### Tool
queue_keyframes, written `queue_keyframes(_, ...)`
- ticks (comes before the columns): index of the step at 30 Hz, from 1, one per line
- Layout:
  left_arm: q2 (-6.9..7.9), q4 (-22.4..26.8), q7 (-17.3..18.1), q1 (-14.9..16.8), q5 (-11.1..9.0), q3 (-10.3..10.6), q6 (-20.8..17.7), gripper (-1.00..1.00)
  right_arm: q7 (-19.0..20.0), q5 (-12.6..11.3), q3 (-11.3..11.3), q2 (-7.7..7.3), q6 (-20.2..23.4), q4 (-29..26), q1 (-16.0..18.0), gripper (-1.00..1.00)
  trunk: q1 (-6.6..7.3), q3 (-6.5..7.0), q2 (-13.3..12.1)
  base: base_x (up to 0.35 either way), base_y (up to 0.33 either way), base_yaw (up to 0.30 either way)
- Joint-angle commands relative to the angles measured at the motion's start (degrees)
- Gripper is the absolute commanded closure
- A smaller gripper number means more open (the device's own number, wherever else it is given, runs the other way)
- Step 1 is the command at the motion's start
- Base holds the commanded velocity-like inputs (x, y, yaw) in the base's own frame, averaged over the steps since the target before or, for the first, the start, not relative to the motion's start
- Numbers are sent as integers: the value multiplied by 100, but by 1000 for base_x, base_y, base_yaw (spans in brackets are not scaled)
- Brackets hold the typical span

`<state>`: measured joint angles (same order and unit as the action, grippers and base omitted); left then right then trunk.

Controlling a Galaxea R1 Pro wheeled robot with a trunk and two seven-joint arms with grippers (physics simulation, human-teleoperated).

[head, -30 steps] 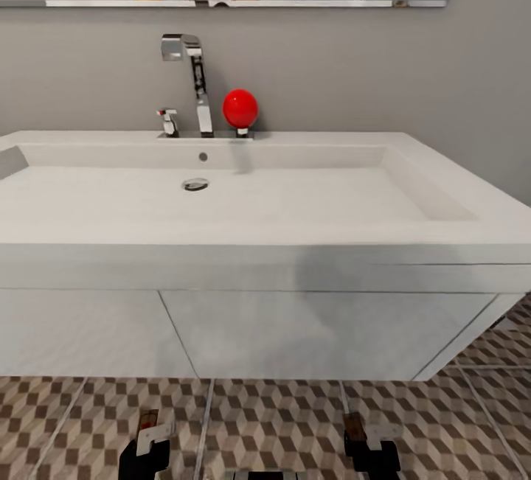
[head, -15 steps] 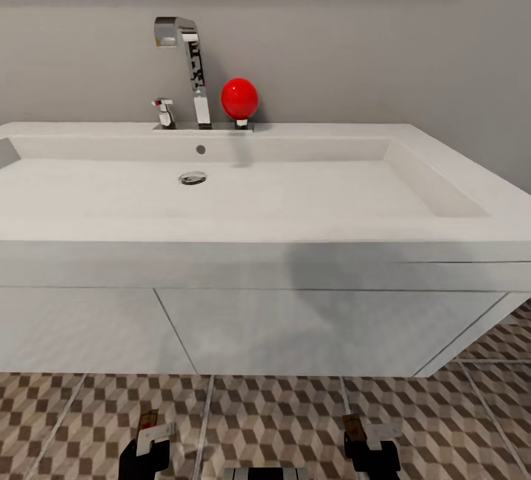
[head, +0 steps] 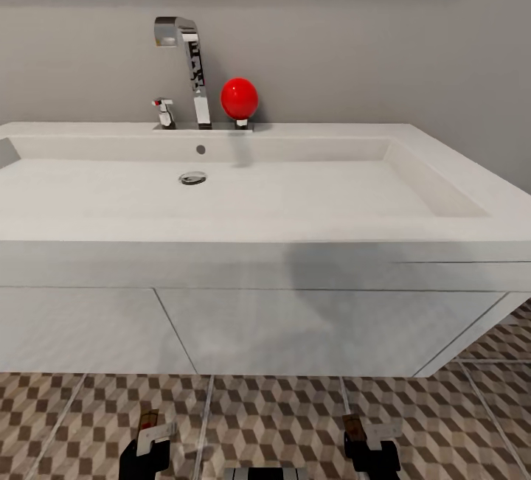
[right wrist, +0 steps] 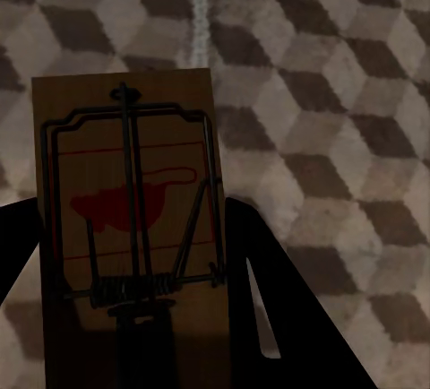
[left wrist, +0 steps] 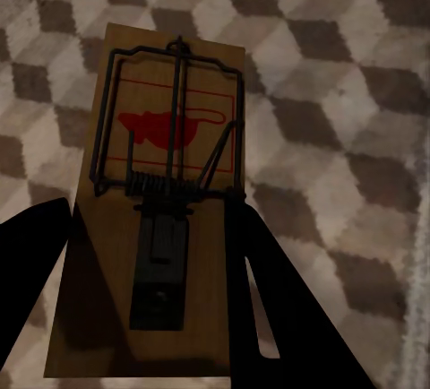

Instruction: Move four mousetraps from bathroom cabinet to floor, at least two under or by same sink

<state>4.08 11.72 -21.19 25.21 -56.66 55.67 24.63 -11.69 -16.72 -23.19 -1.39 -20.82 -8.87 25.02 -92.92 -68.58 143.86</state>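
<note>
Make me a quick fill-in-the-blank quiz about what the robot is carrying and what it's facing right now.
1. Each end effector, left and right, holds a ____.
2. The ball beside the chrome faucet is ____.
3. The floor tiles show a ____ pattern.
4. The vanity under the sink is ____ in colour.

Missing words: mousetrap; red; cube; white

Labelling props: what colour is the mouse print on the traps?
Red, clearest in the left wrist view on the mousetrap.

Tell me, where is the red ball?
In the head view the red ball sits on the back ledge of the white sink, just right of the tall chrome faucet and against the grey wall.
</note>
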Motion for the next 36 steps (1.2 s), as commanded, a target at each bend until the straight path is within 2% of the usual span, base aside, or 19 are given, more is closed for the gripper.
queue_keyframes(1, 5, 14, -43, 2, -29, 49, 7, 100, -9, -64, -51, -2, -18, -1, 2, 100, 1, -4, 2, 0, 0, 0)
queue_keyframes(9, -7, 15, -43, 2, -29, 49, 7, 100, -9, -65, -52, -2, -22, -1, 3, 100, 1, -4, 2, 0, 0, 0)
queue_keyframes(28, 17, 22, -52, 2, -29, 49, -2, 100, -9, -68, -40, -2, -27, -1, 3, 100, -48, -425, 27, 0, 0, 0)
queue_keyframes(36, 14, 22, -50, 2, -29, 49, 12, 100, -9, -68, -43, -2, -27, -1, 1, 100, -48, -425, 27, 0, 0, 0)
